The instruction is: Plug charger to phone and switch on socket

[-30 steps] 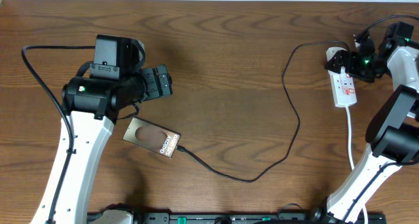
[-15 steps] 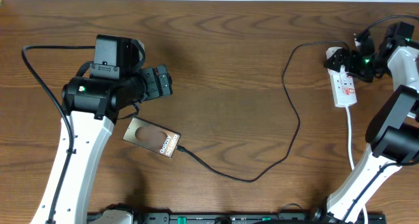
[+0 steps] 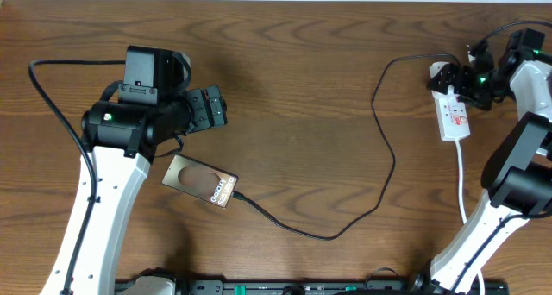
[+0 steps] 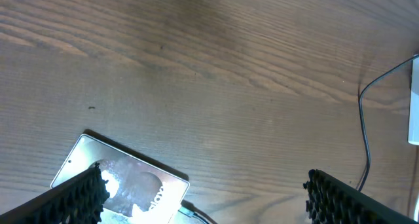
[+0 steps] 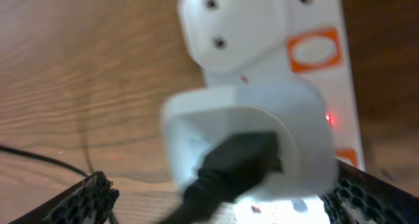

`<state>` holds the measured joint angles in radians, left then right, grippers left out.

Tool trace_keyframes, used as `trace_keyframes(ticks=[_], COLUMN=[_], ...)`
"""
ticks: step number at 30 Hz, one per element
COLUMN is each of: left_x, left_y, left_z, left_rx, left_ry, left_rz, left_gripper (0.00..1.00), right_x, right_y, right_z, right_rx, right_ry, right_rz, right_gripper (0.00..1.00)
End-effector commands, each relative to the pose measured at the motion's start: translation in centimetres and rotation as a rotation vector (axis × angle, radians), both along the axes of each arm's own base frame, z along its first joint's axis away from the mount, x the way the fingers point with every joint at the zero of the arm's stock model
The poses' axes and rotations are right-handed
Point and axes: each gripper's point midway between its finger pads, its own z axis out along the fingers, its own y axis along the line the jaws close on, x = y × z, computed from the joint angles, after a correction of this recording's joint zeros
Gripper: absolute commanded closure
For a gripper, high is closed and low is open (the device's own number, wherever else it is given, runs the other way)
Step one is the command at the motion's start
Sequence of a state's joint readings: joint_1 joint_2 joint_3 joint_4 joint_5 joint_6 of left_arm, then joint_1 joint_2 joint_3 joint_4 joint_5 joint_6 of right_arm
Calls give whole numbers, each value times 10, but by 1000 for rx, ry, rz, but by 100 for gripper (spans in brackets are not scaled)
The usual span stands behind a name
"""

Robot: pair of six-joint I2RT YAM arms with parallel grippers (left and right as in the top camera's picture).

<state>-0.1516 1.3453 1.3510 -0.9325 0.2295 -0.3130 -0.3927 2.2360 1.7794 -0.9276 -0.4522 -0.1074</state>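
Socket switching judged in hand.
My right gripper [image 3: 460, 80] hung wide over the socket [image 3: 454, 116], at the surface's [image 3: 293, 53] far-right corner, placed to switch it; left gripper [image 3: 216, 108] wide near the phone [image 3: 200, 181].

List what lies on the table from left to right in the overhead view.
phone → charger cable → power strip
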Motion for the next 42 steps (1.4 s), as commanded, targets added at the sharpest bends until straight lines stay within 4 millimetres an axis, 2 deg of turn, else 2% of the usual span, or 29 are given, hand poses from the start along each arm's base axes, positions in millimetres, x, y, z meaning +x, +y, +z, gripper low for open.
trace_keyframes(ticks=[1,4,7,8,10,13,14,15,16,18,20,23,25,29,39,42], left_x=[1,1,1,1,1,1,1,1,1,1,1,1,1,1,1,-9], left_y=[2,2,2,2,2,2,2,2,2,2,2,2,2,2,2,6], left_z=[0,0,0,0,0,0,0,0,0,0,0,0,0,0,2,9], left_rx=[18,18,18,18,18,18,18,18,18,18,18,18,18,18,18,40], left_ry=[-5,-5,-5,-5,-5,-5,-5,-5,-5,-5,-5,-5,-5,-5,-9,-27], left_rz=[-3,-3,-3,-3,-3,-3,-3,-3,-3,-3,-3,-3,-3,-3,-5,-9], left_gripper=[5,5,5,5,5,5,5,5,5,5,5,5,5,5,5,5], right_x=[-25,-20,-9,-7,-2,-3,-7,-9,-19,-35,-54,-76,-85,-95,-95,-95], right_y=[-7,-21,-30,-31,-34,-33,-32,-31,-27,-20,-11,-2,1,6,6,6], right_z=[-35,-15,20,26,71,121,142,154,183,220,252,287,303,319,319,318], right_rx=[-70,-105,-131,-135,-161,-190,-202,-207,-217,-221,-221,-239,-252,-263,-263,-262], right_ry=[186,158,80,68,-11,-100,-134,-152,-196,-253,-297,-370,-409,-450,-450,-449], right_rz=[-102,-135,-152,-154,-162,-168,-171,-172,-189,-219,-249,-257,-258,-261,-261,-261], right_gripper=[1,1,1,1,1,1,1,1,1,1,1,1,1,1,1,1])
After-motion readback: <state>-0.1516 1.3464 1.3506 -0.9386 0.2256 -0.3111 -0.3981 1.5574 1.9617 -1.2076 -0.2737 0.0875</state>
